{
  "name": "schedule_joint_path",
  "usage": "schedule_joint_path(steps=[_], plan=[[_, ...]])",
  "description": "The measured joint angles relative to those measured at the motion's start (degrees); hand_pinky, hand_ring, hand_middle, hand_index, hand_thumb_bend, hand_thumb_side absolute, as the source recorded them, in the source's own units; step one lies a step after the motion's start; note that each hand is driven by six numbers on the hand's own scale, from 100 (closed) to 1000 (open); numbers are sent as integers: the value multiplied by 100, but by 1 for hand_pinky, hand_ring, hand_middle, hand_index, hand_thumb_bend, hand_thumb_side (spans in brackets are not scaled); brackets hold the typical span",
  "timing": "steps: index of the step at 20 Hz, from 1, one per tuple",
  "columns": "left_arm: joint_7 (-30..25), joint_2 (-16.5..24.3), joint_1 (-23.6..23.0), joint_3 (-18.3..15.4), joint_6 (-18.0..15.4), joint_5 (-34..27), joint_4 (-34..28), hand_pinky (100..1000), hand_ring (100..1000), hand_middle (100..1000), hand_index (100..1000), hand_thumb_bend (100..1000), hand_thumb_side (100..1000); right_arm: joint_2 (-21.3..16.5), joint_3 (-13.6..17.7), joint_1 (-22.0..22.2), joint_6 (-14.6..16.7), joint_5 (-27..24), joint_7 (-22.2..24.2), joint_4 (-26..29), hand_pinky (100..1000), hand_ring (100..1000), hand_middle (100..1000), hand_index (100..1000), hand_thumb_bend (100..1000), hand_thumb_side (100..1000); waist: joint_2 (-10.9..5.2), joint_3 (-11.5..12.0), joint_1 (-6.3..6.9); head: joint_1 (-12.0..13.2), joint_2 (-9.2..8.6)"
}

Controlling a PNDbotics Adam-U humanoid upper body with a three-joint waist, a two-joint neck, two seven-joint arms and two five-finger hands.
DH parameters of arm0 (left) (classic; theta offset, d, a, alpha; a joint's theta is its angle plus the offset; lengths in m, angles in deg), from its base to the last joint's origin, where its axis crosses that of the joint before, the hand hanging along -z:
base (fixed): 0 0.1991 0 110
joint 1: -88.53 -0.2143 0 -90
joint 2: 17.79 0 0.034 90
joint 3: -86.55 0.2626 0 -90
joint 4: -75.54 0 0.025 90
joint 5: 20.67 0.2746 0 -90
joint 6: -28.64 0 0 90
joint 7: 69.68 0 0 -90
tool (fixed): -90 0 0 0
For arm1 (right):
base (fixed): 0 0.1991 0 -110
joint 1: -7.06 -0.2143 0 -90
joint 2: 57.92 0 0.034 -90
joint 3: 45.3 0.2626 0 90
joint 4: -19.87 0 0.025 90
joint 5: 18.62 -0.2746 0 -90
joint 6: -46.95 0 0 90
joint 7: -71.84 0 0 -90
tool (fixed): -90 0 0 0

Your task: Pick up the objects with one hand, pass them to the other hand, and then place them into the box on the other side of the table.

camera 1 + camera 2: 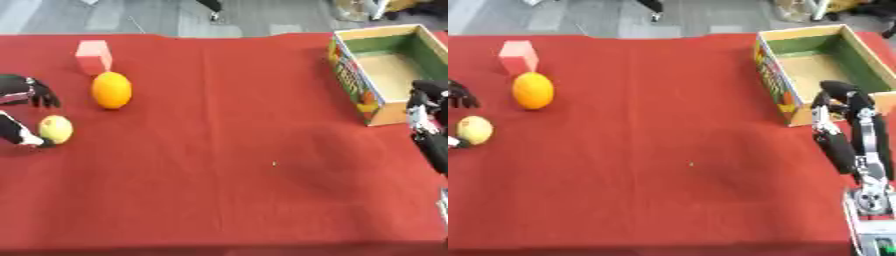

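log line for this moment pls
left hand: open around yellow fruit | right hand: open, idle near box | orange, pink block: untouched

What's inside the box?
The box looks empty: only its bare tan floor and green inner walls show. The near wall hides a strip of floor behind it, and the right hand covers the near corner.

red table (227,190) | pink block (94,56) | orange (112,90) | yellow-green fruit (56,128) | box (773,75)
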Motion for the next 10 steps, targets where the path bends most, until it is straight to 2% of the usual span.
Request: schedule_joint_path(steps=[5,9,10], plan=[[36,-44,0,-18,15,54,69,746,619,622,785,566,461,0,-1,0,0,0,1,0,714,798,775,772,100,695,0,0,0,333,0],[32,-47,0,-20,10,54,104,734,587,581,743,483,415,0,-1,0,1,0,2,0,714,798,775,772,100,696,0,1,0,395,0],[28,-50,0,-20,6,53,117,725,573,562,722,428,397,0,-1,0,1,0,2,0,714,798,775,772,100,696,0,1,0,409,0]])
